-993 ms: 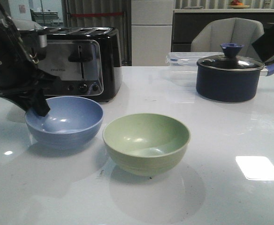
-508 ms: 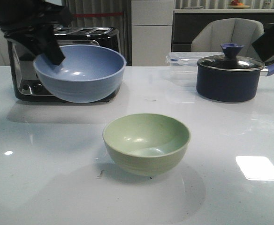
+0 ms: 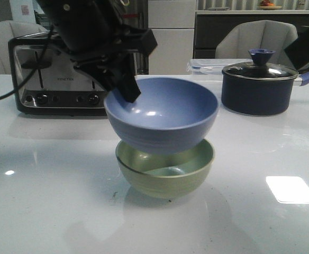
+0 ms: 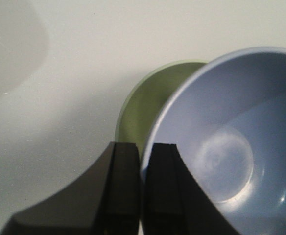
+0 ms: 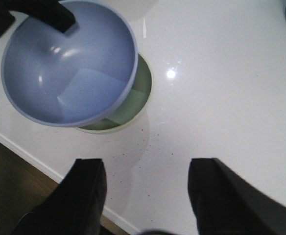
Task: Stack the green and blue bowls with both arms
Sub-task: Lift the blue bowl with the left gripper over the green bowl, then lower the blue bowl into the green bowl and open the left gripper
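Observation:
The blue bowl (image 3: 162,114) hangs just above the green bowl (image 3: 167,174), which stands on the white table near the middle. My left gripper (image 3: 127,87) is shut on the blue bowl's left rim, one finger inside and one outside. In the left wrist view the rim runs between my fingers (image 4: 126,169), with the blue bowl (image 4: 241,127) over the green bowl (image 4: 143,107). My right gripper (image 5: 145,169) is open and empty, high over the table; its view shows the blue bowl (image 5: 69,63) covering most of the green bowl (image 5: 133,105). The right arm is barely seen at the front view's right edge.
A black-and-steel toaster (image 3: 54,79) stands at the back left. A dark navy lidded pot (image 3: 259,84) stands at the back right, with a clear plastic box (image 3: 207,66) behind it. The table's edge (image 5: 30,156) shows in the right wrist view.
My left gripper lifted the blue bowl off the table at the left and carried it right, then lowered it over the green bowl. The green bowl has not moved.

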Available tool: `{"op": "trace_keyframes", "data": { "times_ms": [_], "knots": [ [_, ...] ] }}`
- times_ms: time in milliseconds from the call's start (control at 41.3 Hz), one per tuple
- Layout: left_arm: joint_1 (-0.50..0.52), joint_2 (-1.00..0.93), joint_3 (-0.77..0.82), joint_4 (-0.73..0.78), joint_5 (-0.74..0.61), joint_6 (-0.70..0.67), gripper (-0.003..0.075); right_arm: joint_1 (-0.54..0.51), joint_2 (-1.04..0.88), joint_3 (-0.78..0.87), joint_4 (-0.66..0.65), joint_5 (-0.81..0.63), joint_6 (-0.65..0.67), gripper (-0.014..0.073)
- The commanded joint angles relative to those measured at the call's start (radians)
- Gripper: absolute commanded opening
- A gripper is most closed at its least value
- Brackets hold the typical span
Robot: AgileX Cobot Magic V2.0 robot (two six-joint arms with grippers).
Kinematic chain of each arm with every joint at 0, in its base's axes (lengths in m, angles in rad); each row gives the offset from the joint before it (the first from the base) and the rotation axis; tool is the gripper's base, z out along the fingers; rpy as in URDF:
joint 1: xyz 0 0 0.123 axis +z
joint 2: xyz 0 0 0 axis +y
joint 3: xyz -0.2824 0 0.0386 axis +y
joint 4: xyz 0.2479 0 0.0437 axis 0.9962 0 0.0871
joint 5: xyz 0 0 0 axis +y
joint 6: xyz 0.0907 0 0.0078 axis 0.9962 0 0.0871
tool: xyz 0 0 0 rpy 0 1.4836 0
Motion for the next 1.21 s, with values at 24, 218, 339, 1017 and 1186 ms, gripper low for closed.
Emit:
{"op": "trace_keyframes", "data": {
  "times_ms": [24,218,339,1017,1186],
  "knots": [
    [-0.009,0.002,-0.034,-0.029,-0.076,0.0,0.0097,-0.001,-0.015,-0.028,-0.009,-0.063,-0.009,0.0485],
    [-0.009,0.065,-0.034,-0.031,-0.101,0.0,0.0103,-0.001,-0.015,-0.028,-0.009,-0.063,-0.009,0.0485],
    [-0.009,0.08,-0.034,-0.043,-0.106,0.0,0.0204,-0.001,-0.015,-0.028,-0.009,-0.063,-0.009,0.0485],
    [-0.005,-0.347,0.03,0.068,-0.04,0.0,0.0401,-0.001,-0.015,-0.028,-0.009,-0.063,-0.009,0.0485],
    [-0.005,-0.536,0.17,0.16,-0.048,0.0,0.0401,-0.001,-0.015,-0.028,-0.009,-0.063,-0.009,0.0485]
  ]
}}
